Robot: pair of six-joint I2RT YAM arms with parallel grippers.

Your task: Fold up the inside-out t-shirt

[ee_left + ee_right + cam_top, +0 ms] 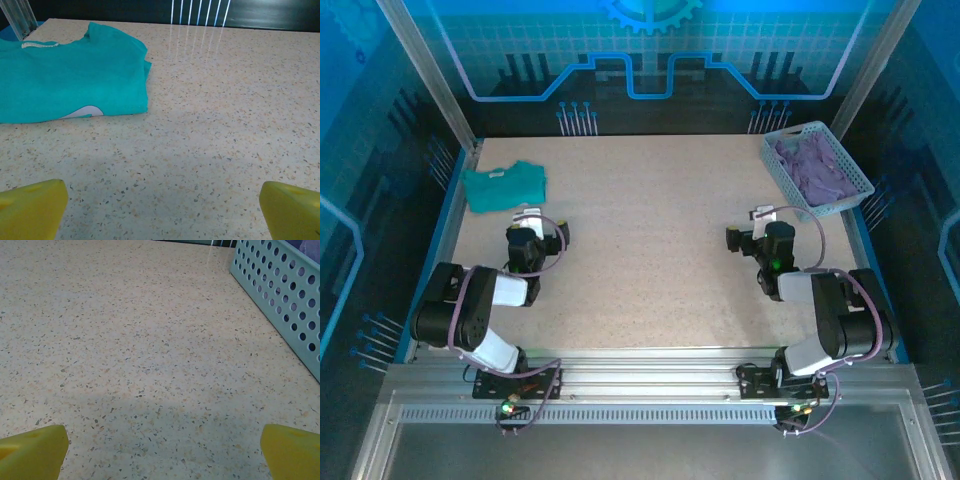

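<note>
The inside-out t-shirt is a lavender heap bunched up inside the pale blue perforated basket at the back right of the table. My right gripper stands low over the bare tabletop just left of and nearer than that basket, open and empty. In the right wrist view its yellow fingertips sit at the bottom corners, far apart, around the gripper, with the basket wall to the right. My left gripper is open and empty too, with nothing between its fingers round the gripper.
A smaller teal-green shirt lies folded at the back left, just beyond the left gripper, and shows close up in the left wrist view. The speckled table is bounded by blue rails and glass walls.
</note>
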